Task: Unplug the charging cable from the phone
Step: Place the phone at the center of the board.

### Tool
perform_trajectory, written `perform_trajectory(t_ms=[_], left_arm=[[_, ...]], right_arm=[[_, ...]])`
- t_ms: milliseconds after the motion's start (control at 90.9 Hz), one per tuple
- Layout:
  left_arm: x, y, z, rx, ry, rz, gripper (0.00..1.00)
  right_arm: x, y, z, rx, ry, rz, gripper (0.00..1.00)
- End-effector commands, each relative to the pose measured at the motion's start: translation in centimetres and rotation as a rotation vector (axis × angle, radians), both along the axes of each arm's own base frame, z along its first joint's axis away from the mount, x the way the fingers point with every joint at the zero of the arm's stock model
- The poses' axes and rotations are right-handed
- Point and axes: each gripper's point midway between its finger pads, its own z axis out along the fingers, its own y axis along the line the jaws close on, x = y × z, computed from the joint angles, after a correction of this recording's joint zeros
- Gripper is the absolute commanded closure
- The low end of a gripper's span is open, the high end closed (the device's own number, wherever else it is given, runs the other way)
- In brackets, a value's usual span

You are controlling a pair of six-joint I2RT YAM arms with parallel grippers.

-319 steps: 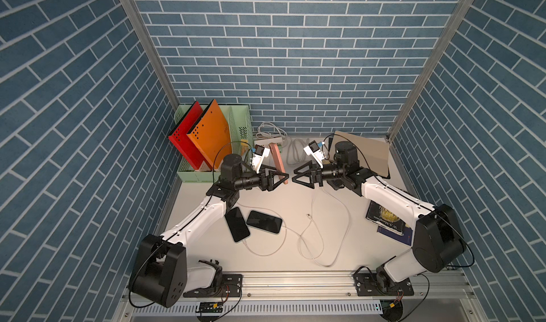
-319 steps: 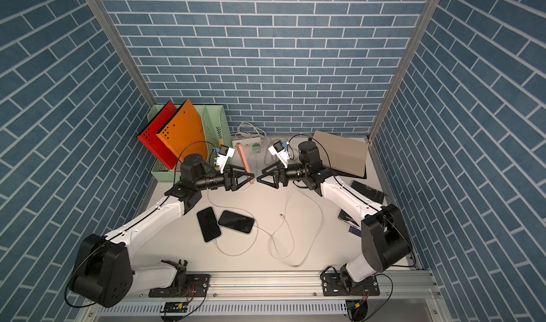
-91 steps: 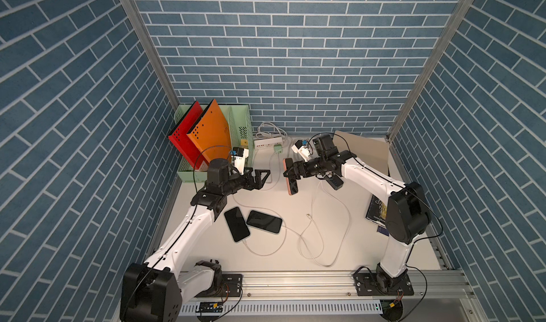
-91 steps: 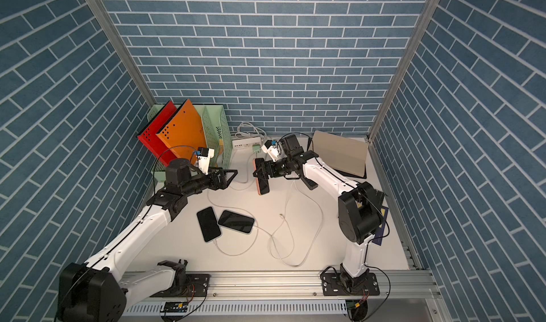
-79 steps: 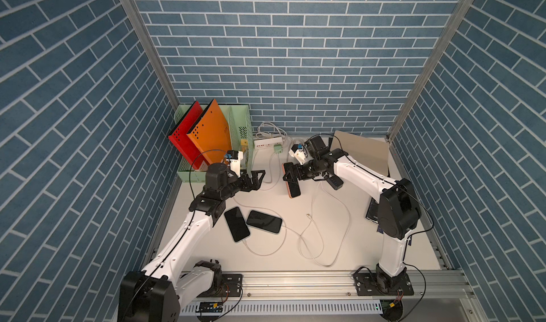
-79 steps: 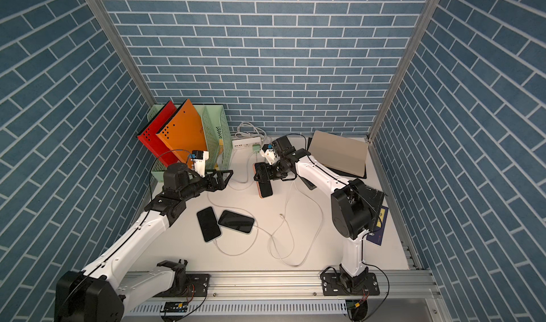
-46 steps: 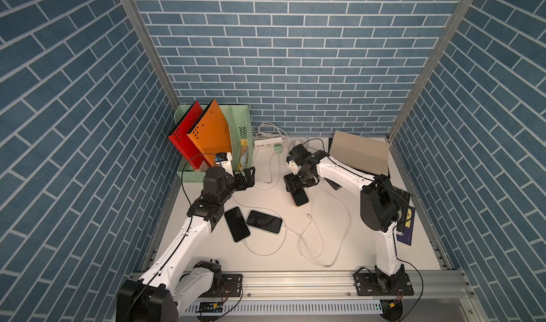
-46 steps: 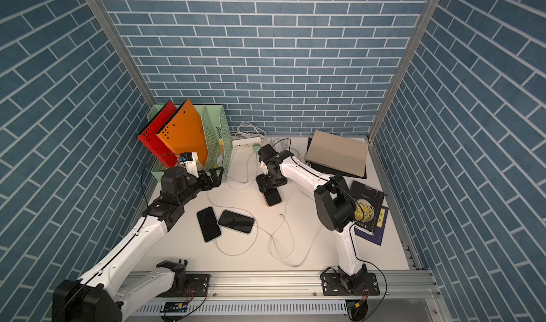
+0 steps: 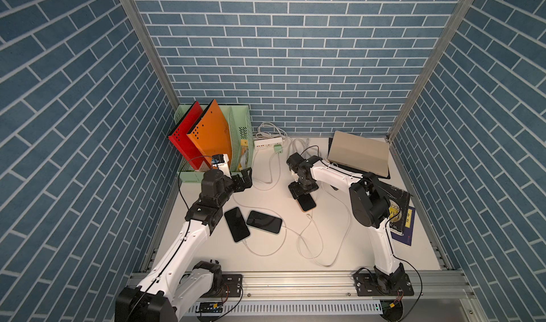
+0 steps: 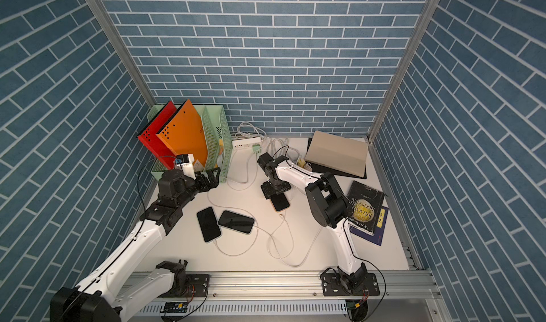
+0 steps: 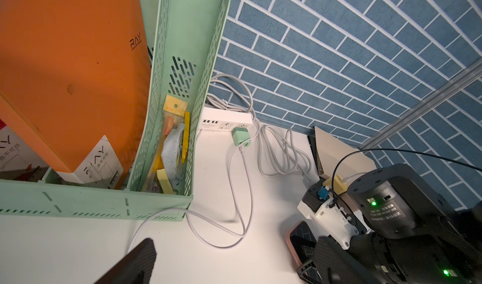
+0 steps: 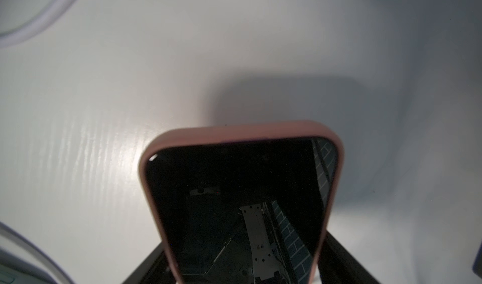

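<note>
Already done: we are seeing the cable plug (image 9: 309, 216) lying free just below the phone (image 9: 307, 203), centre frame.
Right gripper (image 9: 302, 190): we are pinching the phone's sides.
Left gripper (image 9: 245, 179): we are holding its fingers spread, empty.
To do: we are judging only the release remains.

Phone (image 12: 234, 191): glossy black screen, matt pink case. Surface (image 12: 104, 87): white, smooth, faint sheen. File rack (image 11: 182, 35): perforated green plastic. Front rail (image 9: 295, 279): ribbed bare metal.
</note>
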Motion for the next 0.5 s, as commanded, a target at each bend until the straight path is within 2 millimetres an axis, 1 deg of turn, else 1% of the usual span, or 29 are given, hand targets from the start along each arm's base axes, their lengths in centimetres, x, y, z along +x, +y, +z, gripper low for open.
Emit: perform_trajectory(t_ms=[0, 99, 143, 165, 220, 341, 396, 484], left_arm=[[0.0, 0.9, 0.8, 0.044, -0.015, 0.030, 0.00], [0.1, 1.6, 0.9, 0.062, -0.005, 0.069, 0.00], [0.2, 2.0, 1.0, 0.071, 0.001, 0.088, 0.00], [0.2, 2.2, 1.0, 0.077, 0.006, 0.096, 0.00], [0.2, 2.4, 1.1, 0.086, 0.009, 0.106, 0.00], [0.1, 2.8, 1.2, 0.102, 0.009, 0.125, 0.00], [0.2, 3.0, 1.1, 0.109, 0.016, 0.137, 0.00], [0.2, 3.2, 1.1, 0.112, 0.019, 0.146, 0.00]], right_arm=[[-0.3, -0.2, -1.2, -0.029, 0.007, 0.021, 0.53], [-0.2, 0.2, -0.6, 0.001, 0.000, 0.021, 0.32], [-0.2, 0.4, -0.7, 0.007, -0.004, 0.024, 0.25], [0.0, 0.6, 0.4, 0.026, -0.025, 0.026, 0.22], [0.2, 0.8, 1.4, 0.045, -0.045, 0.033, 0.14], [0.0, 1.7, 3.1, 0.096, -0.086, 0.078, 0.04], [-0.2, 2.4, 4.0, 0.131, -0.104, 0.106, 0.02], [-1.2, 4.2, 5.5, 0.212, -0.145, 0.196, 0.01]])
